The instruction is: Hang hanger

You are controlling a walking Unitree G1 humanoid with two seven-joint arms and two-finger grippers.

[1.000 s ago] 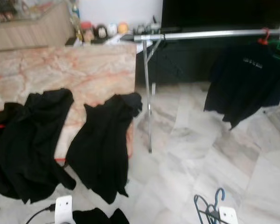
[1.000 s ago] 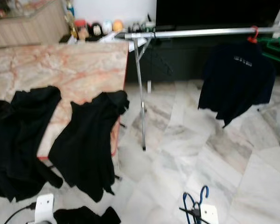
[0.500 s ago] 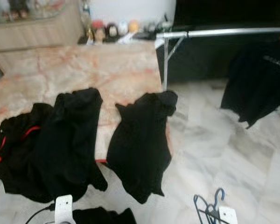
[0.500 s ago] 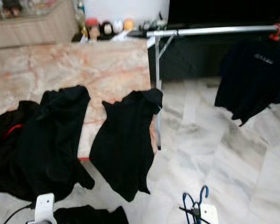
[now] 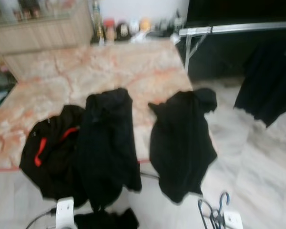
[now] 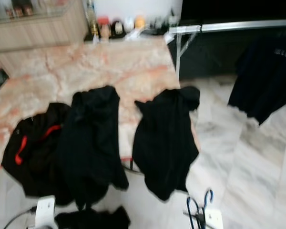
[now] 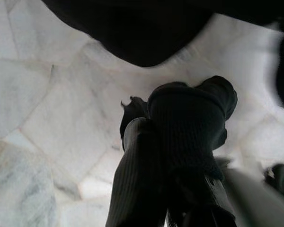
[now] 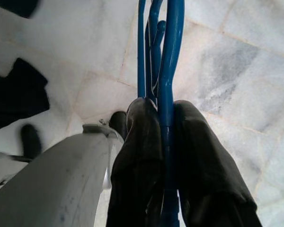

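Across the head views: camera had swung left since a second before; the rail (image 5: 238, 28) now sat far right, the desk (image 5: 105, 67) with black garments (image 5: 181, 143) ahead.
Left wrist: left tool (image 7: 180, 142) closed on a dark cloth (image 7: 189, 118).
Right wrist: right tool (image 8: 165, 142) clamped the blue hanger (image 8: 168, 56), near right, well above the floor (image 8: 227, 71).
Meaning: hanging seemingly not begun.

Head stereo pair: I look forward and down from standing height; both eyes share the marble table (image 5: 109, 67), its near edge, and the rail (image 6: 238, 25). Wrist cameras: each faces down along its fingers, well above the marble floor (image 8: 236, 56).
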